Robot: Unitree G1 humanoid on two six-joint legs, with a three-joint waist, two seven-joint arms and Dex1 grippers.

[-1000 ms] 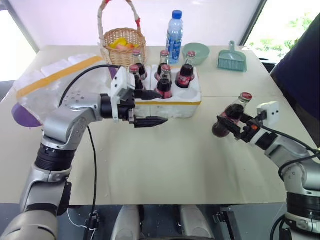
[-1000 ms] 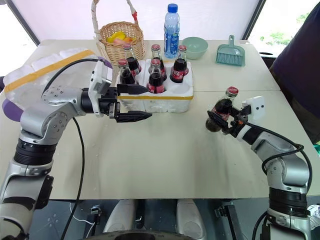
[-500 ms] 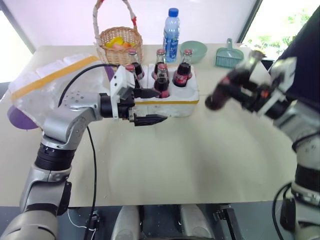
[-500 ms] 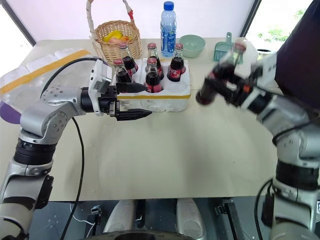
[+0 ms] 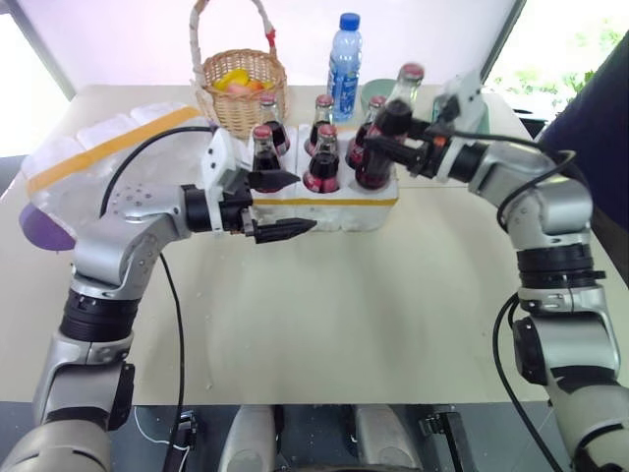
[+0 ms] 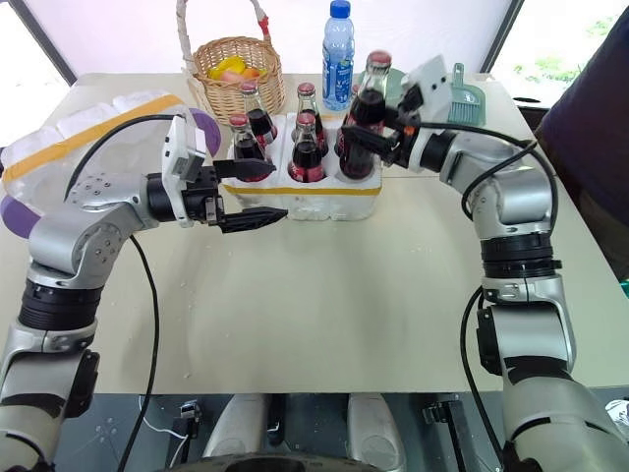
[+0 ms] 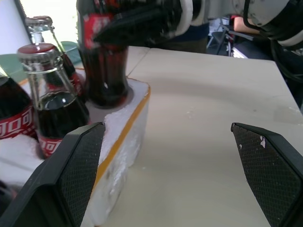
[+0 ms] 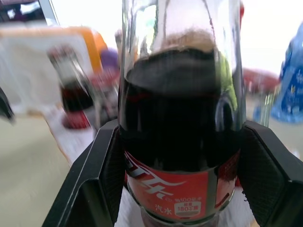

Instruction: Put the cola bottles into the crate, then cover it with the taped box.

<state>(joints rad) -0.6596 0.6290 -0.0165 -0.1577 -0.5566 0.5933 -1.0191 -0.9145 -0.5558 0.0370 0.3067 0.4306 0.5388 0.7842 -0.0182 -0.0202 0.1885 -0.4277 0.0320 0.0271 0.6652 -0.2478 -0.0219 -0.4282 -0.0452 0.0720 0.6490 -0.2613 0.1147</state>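
The right claw (image 6: 366, 123) is clamped on a glass cola bottle (image 6: 359, 133), its base at the near right hole of the white foam crate (image 6: 324, 197) on the beige surface (image 6: 373, 295). Five bottles (image 6: 307, 152) stand inside. The left claw (image 6: 257, 192) gapes empty beside the crate's yellow-taped rim. The bumpy taped box (image 6: 69, 147) lies far left, with the wicker basket (image 6: 233, 69) and water bottle (image 6: 337, 44) behind.

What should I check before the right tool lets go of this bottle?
1. Right tool shut on bottle: ok.
2. Bottle base in the crate's near right hole: ok.
3. Bottle fully seated: cannot tell.
4. Other five bottles upright in their holes: ok.
5. Left tool open, clear of the crate front: cannot tell, it is very close.
6. Box on the table, left of the crate, ready as cover: ok.
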